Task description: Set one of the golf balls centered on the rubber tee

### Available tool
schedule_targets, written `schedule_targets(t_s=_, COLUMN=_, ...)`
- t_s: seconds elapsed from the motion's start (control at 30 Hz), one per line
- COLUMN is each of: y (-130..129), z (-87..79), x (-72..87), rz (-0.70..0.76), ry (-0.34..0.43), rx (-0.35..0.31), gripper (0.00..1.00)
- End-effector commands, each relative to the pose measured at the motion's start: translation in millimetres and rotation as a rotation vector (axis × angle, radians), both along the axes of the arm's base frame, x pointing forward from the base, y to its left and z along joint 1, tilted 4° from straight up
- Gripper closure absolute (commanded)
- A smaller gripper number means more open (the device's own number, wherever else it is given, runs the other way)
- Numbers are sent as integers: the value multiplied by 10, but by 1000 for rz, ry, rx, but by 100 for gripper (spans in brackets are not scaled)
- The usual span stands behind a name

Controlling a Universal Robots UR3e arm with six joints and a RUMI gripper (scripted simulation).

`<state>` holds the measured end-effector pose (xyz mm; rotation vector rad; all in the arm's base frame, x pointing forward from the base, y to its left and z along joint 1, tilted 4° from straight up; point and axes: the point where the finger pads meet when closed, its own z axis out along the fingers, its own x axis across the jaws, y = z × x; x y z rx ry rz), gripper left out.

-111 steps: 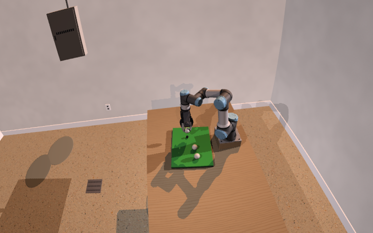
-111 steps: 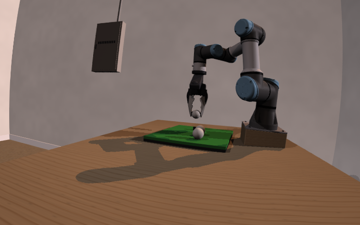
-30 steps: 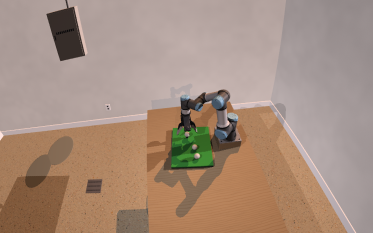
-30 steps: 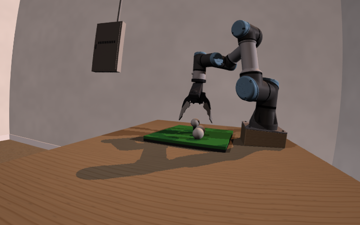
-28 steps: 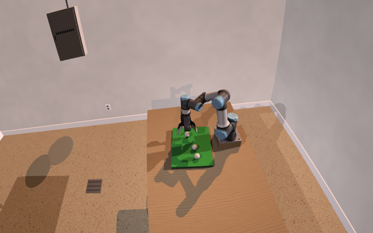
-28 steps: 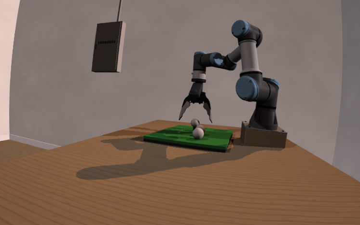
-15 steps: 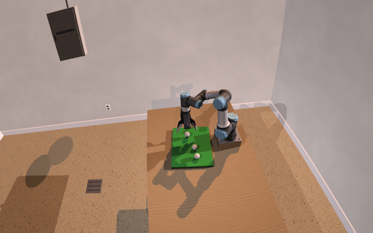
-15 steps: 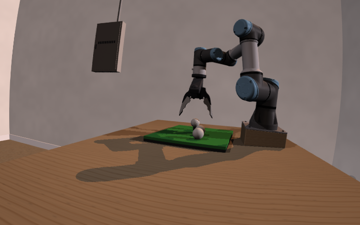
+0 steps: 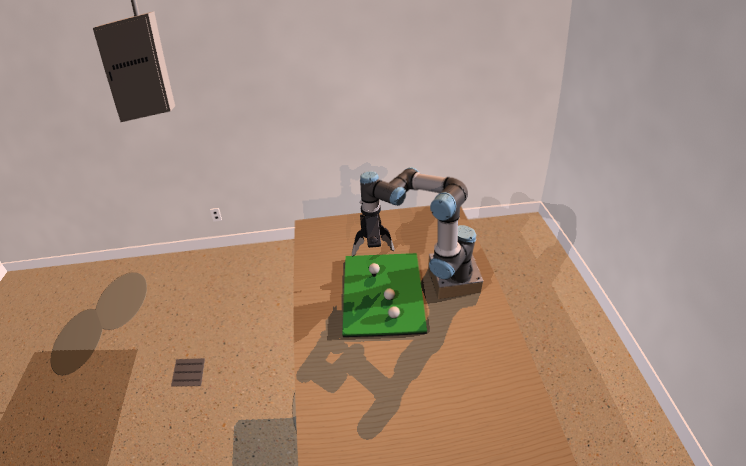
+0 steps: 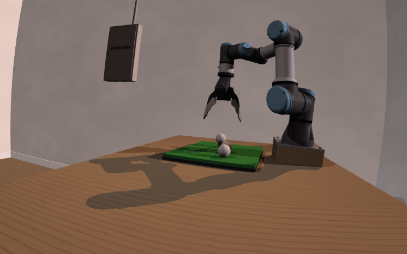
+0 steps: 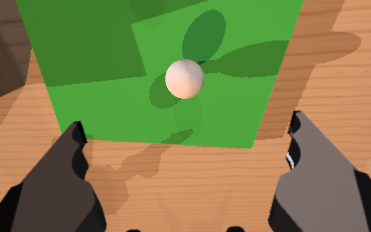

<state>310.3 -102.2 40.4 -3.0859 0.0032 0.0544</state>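
Note:
A green mat [image 9: 382,295] lies on the wooden table. Three white golf balls rest on it. The far ball [image 9: 373,268] sits raised on the small black rubber tee; it also shows in the exterior view [image 10: 220,137] and in the wrist view [image 11: 184,78]. The tee itself is almost wholly hidden under it. The two other balls [image 9: 388,294] [image 9: 394,312] lie on the mat nearer the front. My gripper [image 10: 221,118] hangs open and empty well above the far ball, over the mat's far edge [image 11: 184,132].
The arm's base stands on a brown block [image 9: 454,283] right beside the mat's right edge. A dark box [image 10: 122,53] hangs from the ceiling off to the left, away from the table.

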Motion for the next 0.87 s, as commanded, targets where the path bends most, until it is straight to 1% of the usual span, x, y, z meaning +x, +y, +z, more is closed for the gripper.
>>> schedule_targets(t_s=0.0, y=-11, z=165, x=5, rz=0, ry=2, rx=1, gripper=0)
schedule_targets(t_s=0.23, y=-10, z=253, x=3, rz=0, ry=2, rx=1, gripper=0)
schedule_targets(t_s=0.83, y=-9, z=259, x=2, rz=0, ry=2, rx=1, gripper=0)
